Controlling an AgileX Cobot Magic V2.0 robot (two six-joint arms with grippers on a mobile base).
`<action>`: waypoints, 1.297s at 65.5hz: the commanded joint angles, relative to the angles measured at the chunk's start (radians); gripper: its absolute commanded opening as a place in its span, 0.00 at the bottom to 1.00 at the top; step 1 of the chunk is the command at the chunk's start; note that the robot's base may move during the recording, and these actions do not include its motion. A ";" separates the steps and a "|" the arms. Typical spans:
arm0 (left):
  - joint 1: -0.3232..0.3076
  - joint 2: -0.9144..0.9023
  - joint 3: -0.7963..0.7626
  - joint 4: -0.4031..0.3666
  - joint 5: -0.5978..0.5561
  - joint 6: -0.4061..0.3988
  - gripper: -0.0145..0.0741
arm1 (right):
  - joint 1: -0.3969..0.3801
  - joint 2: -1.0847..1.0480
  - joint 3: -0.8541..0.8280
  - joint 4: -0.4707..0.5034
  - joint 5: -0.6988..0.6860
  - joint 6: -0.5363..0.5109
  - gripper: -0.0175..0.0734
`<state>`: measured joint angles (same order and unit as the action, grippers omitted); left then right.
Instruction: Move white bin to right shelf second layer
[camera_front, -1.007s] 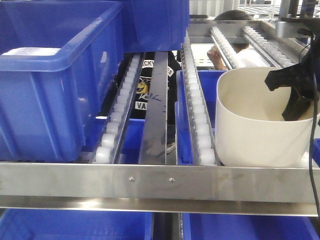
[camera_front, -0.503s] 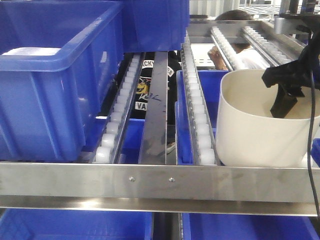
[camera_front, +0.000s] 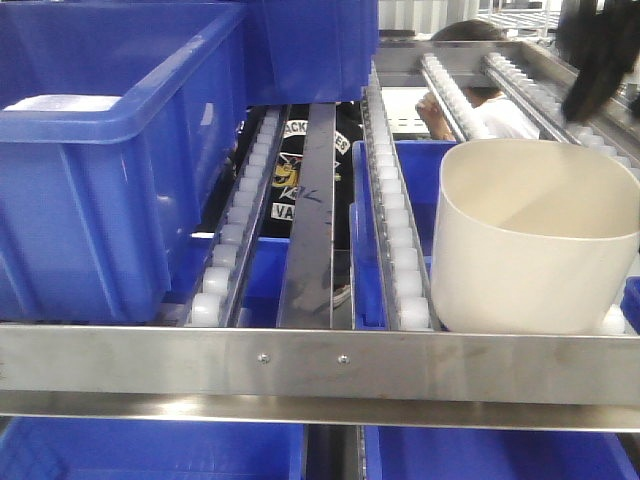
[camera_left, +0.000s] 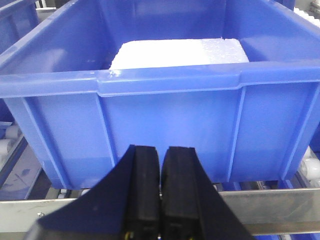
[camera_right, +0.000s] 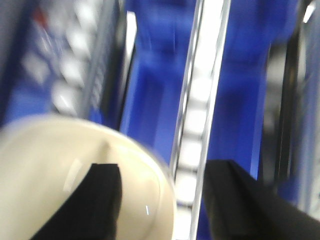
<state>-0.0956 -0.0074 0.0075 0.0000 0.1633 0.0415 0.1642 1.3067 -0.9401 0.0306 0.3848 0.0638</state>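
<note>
Cream-white bin (camera_front: 535, 240) sits on right shelf second layer (camera_front: 400, 255), against front steel bar (camera_front: 300, 365). Right claw (camera_right: 160, 200) spread, empty, above bin's far rim; bin lies below and toward front. Left claw (camera_left: 161, 192) pressed together, facing blue crate (camera_left: 165, 110), well apart.
</note>
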 joint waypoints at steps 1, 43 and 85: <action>-0.004 -0.003 0.037 0.000 -0.086 -0.003 0.26 | -0.006 -0.131 0.003 -0.014 -0.119 -0.002 0.57; -0.004 -0.003 0.037 0.000 -0.086 -0.003 0.26 | -0.006 -0.696 0.430 -0.014 -0.499 -0.002 0.25; -0.004 -0.003 0.037 0.000 -0.086 -0.003 0.26 | -0.038 -0.833 0.494 -0.011 -0.484 -0.002 0.25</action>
<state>-0.0956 -0.0074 0.0075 0.0000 0.1633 0.0415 0.1495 0.5260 -0.4490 0.0269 -0.0191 0.0638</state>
